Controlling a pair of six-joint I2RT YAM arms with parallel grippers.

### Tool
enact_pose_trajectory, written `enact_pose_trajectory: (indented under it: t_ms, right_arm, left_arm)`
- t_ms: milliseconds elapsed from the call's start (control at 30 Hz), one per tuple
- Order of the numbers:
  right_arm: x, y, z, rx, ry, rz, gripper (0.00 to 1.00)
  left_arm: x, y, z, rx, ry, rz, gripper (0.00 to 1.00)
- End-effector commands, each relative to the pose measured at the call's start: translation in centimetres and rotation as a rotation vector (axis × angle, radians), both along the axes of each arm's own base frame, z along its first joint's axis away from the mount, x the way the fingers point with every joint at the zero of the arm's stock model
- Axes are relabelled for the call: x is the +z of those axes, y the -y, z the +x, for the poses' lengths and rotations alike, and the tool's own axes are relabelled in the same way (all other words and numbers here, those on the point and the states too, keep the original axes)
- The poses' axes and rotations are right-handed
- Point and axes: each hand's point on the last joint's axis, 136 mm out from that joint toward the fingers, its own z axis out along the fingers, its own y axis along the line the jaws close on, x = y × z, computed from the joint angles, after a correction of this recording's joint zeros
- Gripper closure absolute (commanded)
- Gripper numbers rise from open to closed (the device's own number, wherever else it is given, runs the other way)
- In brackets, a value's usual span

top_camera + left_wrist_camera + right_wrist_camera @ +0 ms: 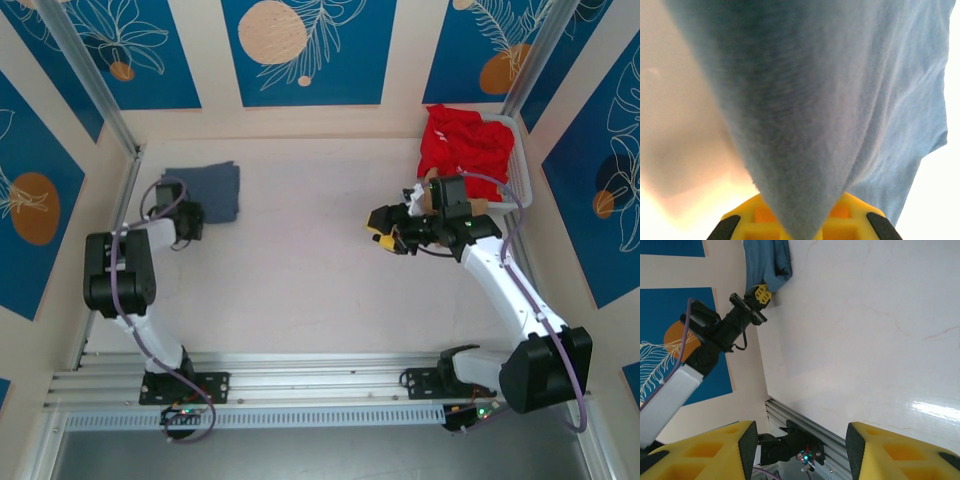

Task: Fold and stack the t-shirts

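At the far left of the table (300, 280) lies the slate blue-grey t-shirt (210, 188), already folded down to a compact, roughly rectangular pad, so the folding of this one looks nearly or fully done. The left gripper (192, 215) sits at its near-left corner. In the left wrist view the cloth rises in a tent and narrows to a point between the yellow fingers, so I judge the jaws to be pinching that corner, though the contact itself is at the very edge of that view. The pad's longer side runs across the table, left to right, slightly skewed, with the pinched corner toward the left arm. Neck and sleeves are tucked out of sight, so which end is the collar cannot be told. The middle of the table carries no stack yet. Further right, the right gripper (381, 227) hovers above the surface, pointing toward the left arm, well apart from any cloth. Its yellow fingers (705, 450) stand spread with nothing between them. At the far right the bright red t-shirts (462, 140) are still a crumpled heap in the white basket (522, 170), with no clear axis or facing. By my reading one shirt is handled and the red ones remain to be taken out, folded and stacked, so most of the job is ahead.
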Motion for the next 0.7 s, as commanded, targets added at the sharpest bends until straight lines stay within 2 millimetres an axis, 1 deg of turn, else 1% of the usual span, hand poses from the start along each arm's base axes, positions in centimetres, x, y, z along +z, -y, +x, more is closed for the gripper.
enact_pose_trajectory:
  t_ms: [0,100,167,267,367,467,533,567,600,633,667]
  right_arm:
    - [0.8,-0.6,0.5,0.025,0.025,0.015,0.48]
    - [0.7,-0.7,0.9,0.026,0.026,0.011,0.48]
    - [0.9,-0.8,1.0,0.031,0.037,0.013,0.48]
    - [1.7,-1.1,1.3,0.037,0.083,0.028,0.47]
    - [3.0,-1.1,2.0,0.012,0.159,0.045,0.46]
    - [4.4,-0.8,2.8,-0.036,0.292,0.055,0.44]
    - [5.3,-0.5,3.2,-0.078,0.386,0.058,0.44]
    - [5.6,-0.3,3.3,-0.093,0.42,0.061,0.43]
    - [5.7,-0.2,3.4,-0.106,0.439,0.06,0.43]
    - [5.7,-0.1,3.4,-0.118,0.449,0.055,0.42]
    - [5.8,0.0,3.4,-0.125,0.462,0.052,0.42]
  left_arm:
    - [-0.7,-0.7,2.2,-0.153,-0.003,0.018,1.0]
    - [-0.8,-2.2,5.2,-0.168,0.021,0.01,1.0]
    - [-0.3,-3.2,6.8,-0.188,0.037,0.033,1.0]
    - [0.2,-3.9,8.5,-0.229,0.036,0.051,1.0]
    - [0.3,-3.8,9.3,-0.249,0.052,0.035,1.0]
    - [0.3,-3.6,9.1,-0.242,0.05,0.023,1.0]
    - [0.8,-3.6,8.8,-0.24,0.06,0.024,1.0]
    - [1.2,-3.5,8.6,-0.244,0.062,0.03,0.95]
    - [1.7,-3.5,8.4,-0.247,0.057,0.041,0.81]
    - [2.1,-3.7,8.0,-0.251,0.05,0.055,0.64]
    - [2.8,-3.8,7.6,-0.257,0.041,0.08,0.53]
